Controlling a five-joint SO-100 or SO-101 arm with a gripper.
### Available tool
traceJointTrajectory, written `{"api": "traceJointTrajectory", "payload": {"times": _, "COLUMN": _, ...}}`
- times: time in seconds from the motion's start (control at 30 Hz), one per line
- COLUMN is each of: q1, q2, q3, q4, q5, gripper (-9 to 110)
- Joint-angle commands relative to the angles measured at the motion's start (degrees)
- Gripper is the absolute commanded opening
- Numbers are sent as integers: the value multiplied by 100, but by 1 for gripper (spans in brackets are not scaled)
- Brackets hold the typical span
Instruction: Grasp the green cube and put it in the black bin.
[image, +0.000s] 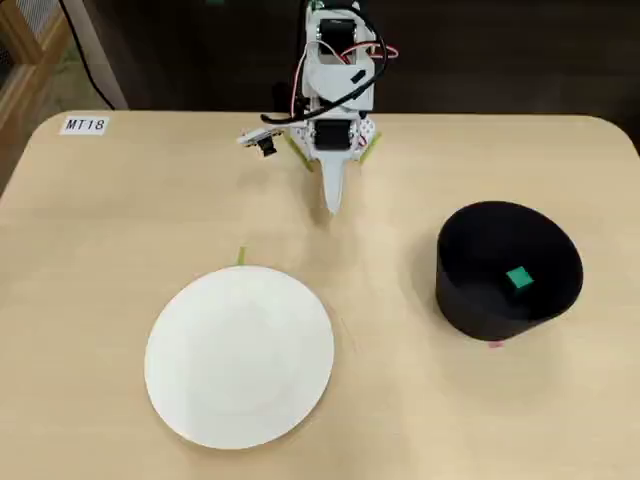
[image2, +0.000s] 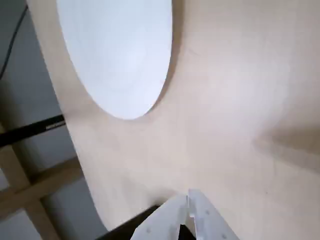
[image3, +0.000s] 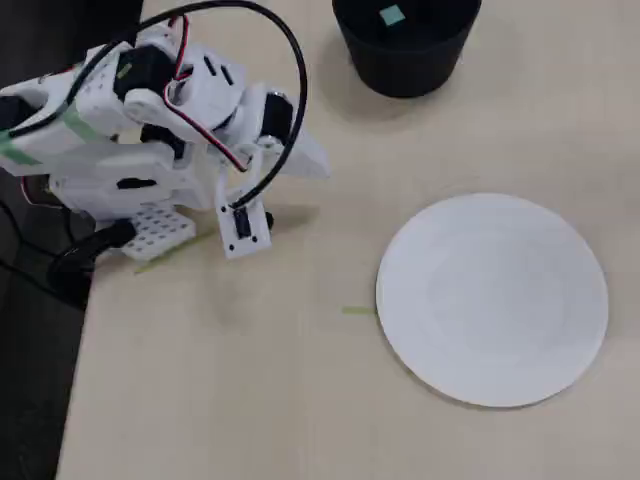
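While your arm sits folded at the top centre of a fixed view, its gripper (image: 331, 200) points down-frame with the jaws pressed together, empty. At right, the green cube (image: 518, 279) lies inside the black bin (image: 462, 290); a white plate (image: 240, 355) rests lower left on the tan table (image: 120, 220). Your wrist view shows the fingertips bottom centre, the plate cut off at the top. From the other fixed view, the bin (image3: 405, 62) is cropped at the top edge.
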Motion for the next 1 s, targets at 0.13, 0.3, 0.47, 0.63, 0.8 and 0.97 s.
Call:
{"api": "traceJointTrajectory", "payload": {"times": 0.13, "q1": -62, "q2": 18, "q3": 185, "q4": -88, "q5": -114, "gripper": 0}}
{"api": "traceJointTrajectory", "payload": {"times": 0.3, "q1": -62, "q2": 18, "q3": 193, "q4": -123, "q5": -62, "gripper": 0}}
{"api": "traceJointTrajectory", "payload": {"times": 0.47, "q1": -62, "q2": 18, "q3": 202, "q4": -167, "q5": -70, "gripper": 0}}
{"api": "traceJointTrajectory", "payload": {"times": 0.63, "q1": -70, "q2": 18, "q3": 211, "q4": -193, "q5": -70, "gripper": 0}}
{"api": "traceJointTrajectory", "payload": {"times": 0.8, "q1": -88, "q2": 18, "q3": 211, "q4": -193, "q5": -88, "gripper": 1}}
{"api": "traceJointTrajectory", "payload": {"times": 0.97, "q1": -88, "q2": 18, "q3": 211, "q4": -193, "q5": -88, "gripper": 4}}
